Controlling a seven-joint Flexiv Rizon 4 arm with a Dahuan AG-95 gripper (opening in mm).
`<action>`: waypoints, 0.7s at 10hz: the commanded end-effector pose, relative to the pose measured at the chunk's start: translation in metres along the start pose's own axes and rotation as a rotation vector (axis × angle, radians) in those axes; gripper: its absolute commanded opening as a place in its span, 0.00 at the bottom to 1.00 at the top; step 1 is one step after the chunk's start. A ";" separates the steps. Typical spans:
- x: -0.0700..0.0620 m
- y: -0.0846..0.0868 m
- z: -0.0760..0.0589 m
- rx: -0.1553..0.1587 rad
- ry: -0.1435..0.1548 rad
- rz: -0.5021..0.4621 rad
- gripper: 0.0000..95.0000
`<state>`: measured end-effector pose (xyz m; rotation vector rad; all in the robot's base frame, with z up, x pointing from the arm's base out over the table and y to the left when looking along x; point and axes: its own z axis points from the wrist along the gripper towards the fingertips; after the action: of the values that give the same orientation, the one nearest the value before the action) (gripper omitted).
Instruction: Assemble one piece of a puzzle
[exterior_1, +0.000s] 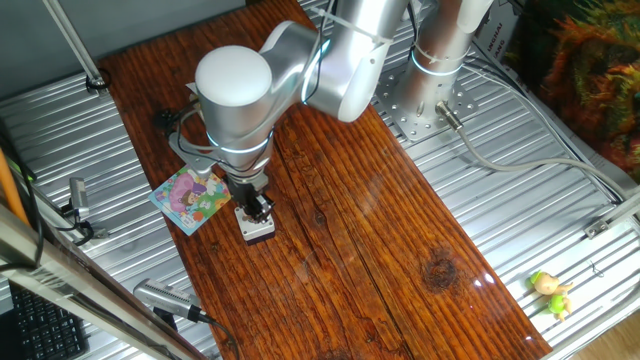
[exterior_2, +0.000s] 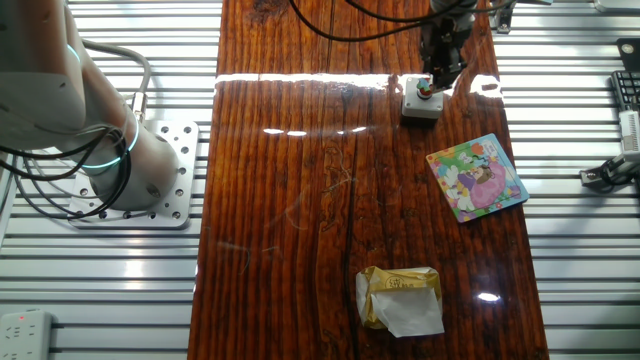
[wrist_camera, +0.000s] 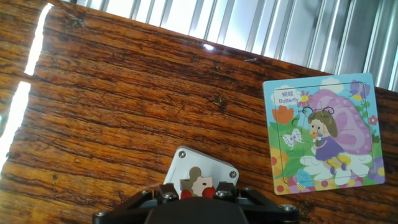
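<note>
In the hand view the gripper (wrist_camera: 198, 194) fills the bottom edge, its dark body pointing straight down at the table (wrist_camera: 124, 112), and its fingers are drawn close on the piece (wrist_camera: 196, 182), a small brown and beige jigsaw piece that sits on top of the grey box (wrist_camera: 189, 163); whether the pads actually press the piece cannot be told. The box stands on the wood directly under the hand. At about two o'clock from the box, near but apart from it, lies the puzzle (wrist_camera: 323, 132), flat on the table, light-blue edged, showing a cartoon girl, a purple shell and the word "Butterfly"; an outlined slot shows near its lower left part. In one fixed view the arm (exterior_1: 300, 70) reaches in from the top of the picture, bends at a large round joint and drops a vertical wrist onto the box (exterior_1: 257, 228), with the puzzle (exterior_1: 190, 198) just beside it at nine o'clock. In the other fixed view the gripper (exterior_2: 432, 88) hangs upright over the box (exterior_2: 420, 103) near the far end of the table, the puzzle (exterior_2: 477, 177) lies at about five o'clock from it, and a crumpled gold wrapper (exterior_2: 400, 298) lies well apart at the near end.
</note>
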<state>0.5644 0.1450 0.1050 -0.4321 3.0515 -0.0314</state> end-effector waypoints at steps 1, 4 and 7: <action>0.000 -0.001 0.002 0.001 -0.002 -0.003 0.40; 0.000 -0.001 0.003 -0.002 -0.003 -0.004 0.40; 0.000 -0.001 0.003 -0.004 -0.003 0.001 0.20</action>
<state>0.5647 0.1440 0.1019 -0.4300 3.0500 -0.0239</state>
